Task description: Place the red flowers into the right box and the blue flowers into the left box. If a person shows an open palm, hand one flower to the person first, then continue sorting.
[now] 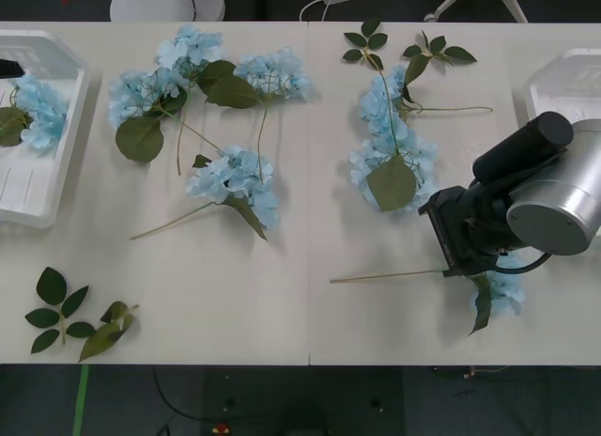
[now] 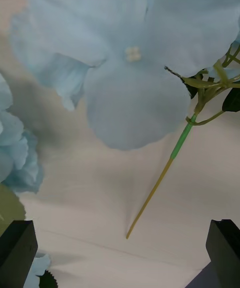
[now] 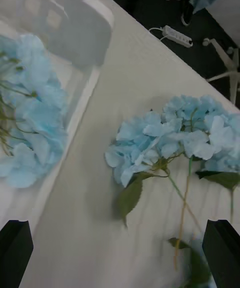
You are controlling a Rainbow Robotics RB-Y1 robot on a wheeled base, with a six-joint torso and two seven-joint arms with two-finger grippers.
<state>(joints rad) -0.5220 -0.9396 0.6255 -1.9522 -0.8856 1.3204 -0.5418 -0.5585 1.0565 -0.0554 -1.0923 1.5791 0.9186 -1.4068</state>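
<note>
The right gripper (image 2: 120,253) is low over the table (image 1: 282,304), on its right side near the front edge. Its two black fingers (image 2: 17,250) stand wide apart and nothing is between them. Just under this gripper lies one of the blue flowers (image 1: 505,290); its thin stalk runs to the left along the table, and its bloom shows partly under the wrist. In the right wrist view a big pale blue petal is very close to the camera, and the stalk ends on the table between the two fingers.

The left gripper (image 3: 120,255) is also open and holds nothing. It hangs at the far left, by the left box (image 1: 56,187). One blue flower (image 1: 38,112) already lies inside this box. Next to the box, a group of three blue flowers (image 1: 202,79) lies on the table, and one more bloom (image 1: 235,178) is a little nearer to the front. Another group (image 1: 394,149) is in the middle right.

The right box (image 1: 563,84) stands at the far right edge. A loose leaf sprig (image 1: 70,319) lies at the front left.
</note>
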